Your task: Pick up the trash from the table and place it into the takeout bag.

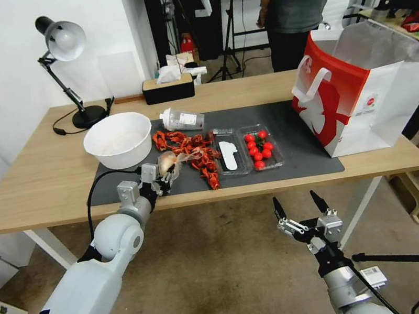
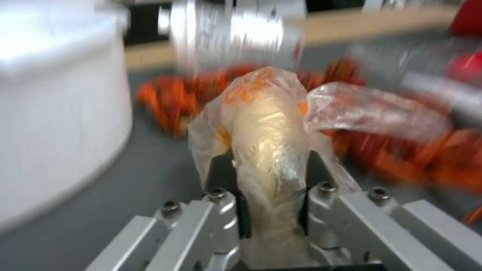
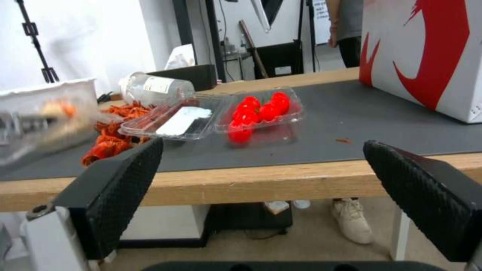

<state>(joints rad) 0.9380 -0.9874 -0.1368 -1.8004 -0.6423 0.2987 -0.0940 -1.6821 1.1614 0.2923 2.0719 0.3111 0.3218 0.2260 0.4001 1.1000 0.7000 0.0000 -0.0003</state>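
1. White bowl (image 1: pixel 118 139): far left on the mat of the table (image 1: pixel 25 197), rigid, probably light; take by the rim.
2. Bagged beige lump (image 2: pixel 269 124): at the mat's front edge beside the bowl, clamped in the left gripper (image 1: pixel 163 181). Film looks thin and slippery, contents soft; hold the body, not loose plastic.
3. Clear plastic bottle (image 1: pixel 182 119): on its side behind the red scraps, likely light, rolls.
4. Right gripper (image 1: pixel 302 205): jaws wide, empty, below the table edge.
5. Takeout bag (image 1: pixel 354 97): far right, mouth open.
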